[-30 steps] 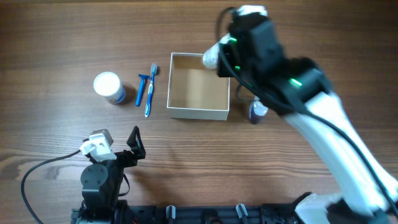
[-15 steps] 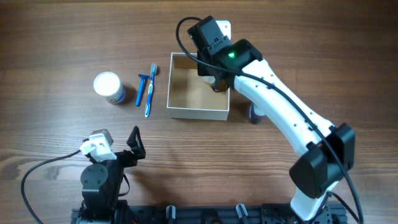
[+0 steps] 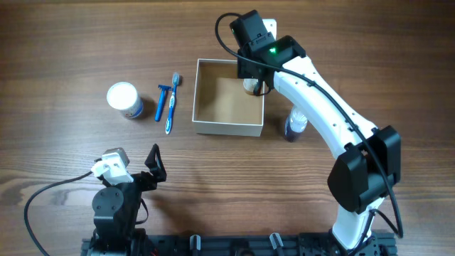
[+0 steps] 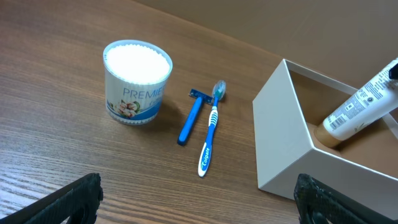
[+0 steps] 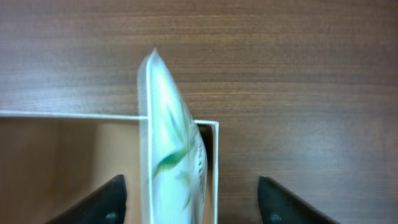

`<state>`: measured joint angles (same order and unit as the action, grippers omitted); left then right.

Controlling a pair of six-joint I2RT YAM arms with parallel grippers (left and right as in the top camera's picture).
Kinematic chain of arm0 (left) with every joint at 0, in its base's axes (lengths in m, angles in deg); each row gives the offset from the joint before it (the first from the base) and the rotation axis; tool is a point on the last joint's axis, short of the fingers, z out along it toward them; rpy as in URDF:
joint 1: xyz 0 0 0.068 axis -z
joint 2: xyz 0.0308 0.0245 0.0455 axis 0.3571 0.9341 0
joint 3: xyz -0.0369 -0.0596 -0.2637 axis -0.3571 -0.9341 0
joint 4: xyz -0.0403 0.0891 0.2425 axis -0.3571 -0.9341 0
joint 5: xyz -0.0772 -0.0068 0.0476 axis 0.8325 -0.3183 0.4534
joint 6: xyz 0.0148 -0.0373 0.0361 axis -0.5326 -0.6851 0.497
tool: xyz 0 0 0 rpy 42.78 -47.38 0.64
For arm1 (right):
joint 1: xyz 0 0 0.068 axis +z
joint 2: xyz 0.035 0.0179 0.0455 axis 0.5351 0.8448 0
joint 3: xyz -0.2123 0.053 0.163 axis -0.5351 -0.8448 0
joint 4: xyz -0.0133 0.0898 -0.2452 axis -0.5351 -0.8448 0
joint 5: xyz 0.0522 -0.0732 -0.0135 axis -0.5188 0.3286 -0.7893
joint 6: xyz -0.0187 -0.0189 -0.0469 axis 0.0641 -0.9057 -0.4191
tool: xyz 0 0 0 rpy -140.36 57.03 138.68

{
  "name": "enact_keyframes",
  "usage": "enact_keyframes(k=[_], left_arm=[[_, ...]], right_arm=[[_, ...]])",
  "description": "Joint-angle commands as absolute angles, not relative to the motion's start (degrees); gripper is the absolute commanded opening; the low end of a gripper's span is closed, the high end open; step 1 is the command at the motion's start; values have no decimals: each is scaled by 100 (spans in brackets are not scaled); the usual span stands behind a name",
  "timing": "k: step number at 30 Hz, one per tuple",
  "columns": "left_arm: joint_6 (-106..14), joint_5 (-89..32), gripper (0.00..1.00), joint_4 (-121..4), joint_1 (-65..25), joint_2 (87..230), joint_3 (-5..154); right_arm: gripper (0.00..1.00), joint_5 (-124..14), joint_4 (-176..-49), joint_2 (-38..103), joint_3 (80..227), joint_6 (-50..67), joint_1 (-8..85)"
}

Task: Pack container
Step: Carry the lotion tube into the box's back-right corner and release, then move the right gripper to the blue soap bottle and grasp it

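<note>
Over the bench (image 3: 71, 43), overhead first: the container (image 3: 227, 129) sits mid-bench, and the right gripper (image 3: 254, 84) hangs above its far right corner with a tube (image 3: 250, 87) under it. Jar (image 3: 124, 99), razor (image 3: 163, 102) and toothbrush (image 3: 173, 103) lie left of the container. A small bottle (image 3: 294, 125) stands just right of it. The left gripper (image 3: 154, 162) sits near the bench's front edge.

Left wrist view: left gripper (image 4: 198, 183) spread wide, nothing in it. The tube (image 4: 360, 102) leans cap-down inside the container (image 4: 280, 137).

Right wrist view: right gripper (image 5: 188, 183) released, its fingers (image 5: 102, 199) clear of the tube (image 5: 171, 155) on both sides, above the container (image 5: 74, 116) corner.
</note>
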<state>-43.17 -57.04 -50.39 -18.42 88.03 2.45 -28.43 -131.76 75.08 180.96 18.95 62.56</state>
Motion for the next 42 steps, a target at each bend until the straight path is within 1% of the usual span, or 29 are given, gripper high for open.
enact_keyframes(k=[1, 5, 10, 14, 16, 22, 26, 39, 40, 42], left_arm=[[-4347, -5678, 100, -5028, -1870, 8770, 236], [-4347, -5678, 100, -5025, -1870, 8770, 236], [-4347, -5678, 100, -5025, -1870, 8770, 236], [-4347, -5678, 100, -5025, -1870, 8768, 236], [-4347, -5678, 100, -5028, -1870, 8768, 236], [-4347, -5678, 100, -5028, -1870, 8770, 236], [-4347, -5678, 100, -5025, -1870, 8770, 236], [-4347, -5678, 100, -5028, -1870, 8770, 236], [-4347, -5678, 100, -5028, -1870, 8768, 236], [-4347, -5678, 100, -5025, -1870, 8770, 236]], right_arm=[[84, -2773, -13268, 6890, 18254, 1792, 6274], [95, -2773, -13598, 5998, 18254, 1855, 6254], [96, -2771, -14442, 5023, 18252, 2026, 6049], [96, -2775, -15353, 4866, 18182, 2544, 5686], [96, -2813, -15530, 4916, 17967, 2649, 5520], [95, -3366, -15198, 5301, 16918, 2649, 5172], [91, -3811, -14883, 5478, 16291, 2428, 5107], [85, -4106, -13437, 5532, 14940, 2286, 5107], [84, -4104, -13391, 5532, 14927, 2286, 5107], [74, -4104, -13290, 5532, 14927, 2288, 5107]])
